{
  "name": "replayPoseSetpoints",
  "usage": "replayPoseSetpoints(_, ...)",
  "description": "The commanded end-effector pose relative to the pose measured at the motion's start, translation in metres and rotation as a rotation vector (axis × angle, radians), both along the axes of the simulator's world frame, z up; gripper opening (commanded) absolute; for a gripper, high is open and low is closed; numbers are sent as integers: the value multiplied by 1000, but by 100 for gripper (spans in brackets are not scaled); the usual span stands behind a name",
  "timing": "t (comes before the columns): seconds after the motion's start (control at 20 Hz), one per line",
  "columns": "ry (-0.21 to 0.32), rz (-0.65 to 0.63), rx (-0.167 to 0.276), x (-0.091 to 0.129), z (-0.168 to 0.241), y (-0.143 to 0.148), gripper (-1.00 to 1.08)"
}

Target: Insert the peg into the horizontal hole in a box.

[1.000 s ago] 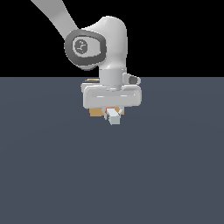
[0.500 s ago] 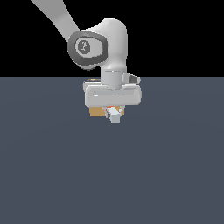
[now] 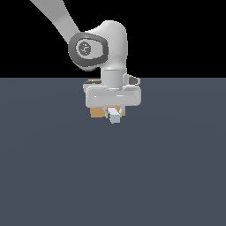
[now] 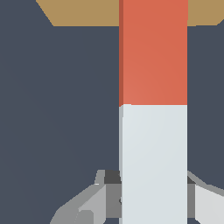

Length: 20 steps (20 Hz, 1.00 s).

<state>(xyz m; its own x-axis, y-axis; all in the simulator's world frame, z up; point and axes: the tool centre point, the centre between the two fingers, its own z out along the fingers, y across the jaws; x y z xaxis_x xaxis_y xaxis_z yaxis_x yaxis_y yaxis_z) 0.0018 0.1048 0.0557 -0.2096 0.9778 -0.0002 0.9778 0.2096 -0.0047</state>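
Observation:
My gripper (image 3: 114, 113) is shut on the peg (image 4: 153, 109), a straight bar with an orange-red half and a pale whitish half; the fingers (image 4: 107, 192) clamp the whitish end. In the wrist view the orange-red end reaches the tan box (image 4: 83, 12), overlapping its near edge. In the exterior view the peg (image 3: 115, 116) shows as a small pale block end under the hand, right in front of the box (image 3: 96, 112), which the hand mostly hides. The hole is hidden.
A flat dark grey floor (image 3: 113, 176) spreads around the box. The white arm (image 3: 101, 44) rises from the hand toward the exterior view's upper left.
The hand and peg have shifted slightly away from the camera, toward the box, so less of the peg shows below the hand.

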Motion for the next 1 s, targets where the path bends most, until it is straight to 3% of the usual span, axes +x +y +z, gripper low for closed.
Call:
replayPoseSetpoints(0.0,-2,2,1,-2,1,12,-100)
replayPoseSetpoints(0.5,-5,3,2,-16,3,81,-100)
replayPoseSetpoints(0.95,-6,3,2,-16,3,89,-100)
